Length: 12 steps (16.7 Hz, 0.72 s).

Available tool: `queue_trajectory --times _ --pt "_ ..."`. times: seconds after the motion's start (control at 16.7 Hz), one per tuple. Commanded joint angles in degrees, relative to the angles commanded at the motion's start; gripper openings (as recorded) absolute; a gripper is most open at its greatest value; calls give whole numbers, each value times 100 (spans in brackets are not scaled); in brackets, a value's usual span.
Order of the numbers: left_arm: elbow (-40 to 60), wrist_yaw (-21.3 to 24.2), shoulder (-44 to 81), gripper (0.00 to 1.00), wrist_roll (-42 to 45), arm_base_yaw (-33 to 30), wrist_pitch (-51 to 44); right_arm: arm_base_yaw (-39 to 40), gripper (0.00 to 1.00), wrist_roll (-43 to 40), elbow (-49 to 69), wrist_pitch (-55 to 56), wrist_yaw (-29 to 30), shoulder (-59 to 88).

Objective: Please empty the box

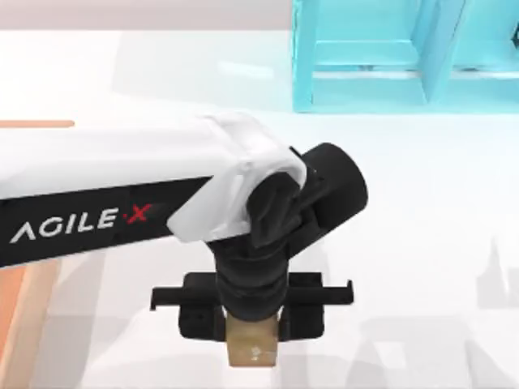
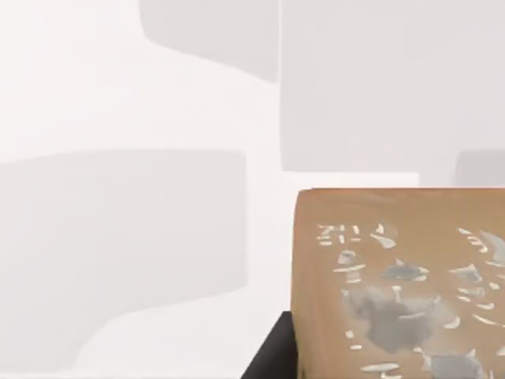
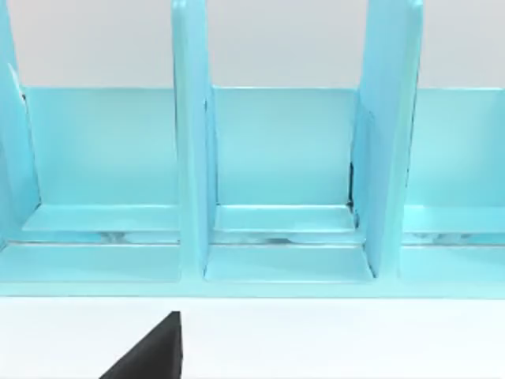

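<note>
The box lies at the worktop's left edge. Near the front edge, the left gripper is clamped on a small tan cube. A cyan shelf stands at the back right.

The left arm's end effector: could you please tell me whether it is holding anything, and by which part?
The left end effector holds the small tan-brown cube with the white mark, gripped at its upper part between the fingers; the lower part hangs free over the white table.
</note>
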Motion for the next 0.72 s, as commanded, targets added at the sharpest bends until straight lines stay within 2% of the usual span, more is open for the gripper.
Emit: queue_trajectory --times 0.42,0.72 --pt "-38 2 -19 0 -126 -110 66 0 100 0 0 0 0 0" --pt "-521 0 271 0 -119 -123 875 0 100 0 0 0 0 0"
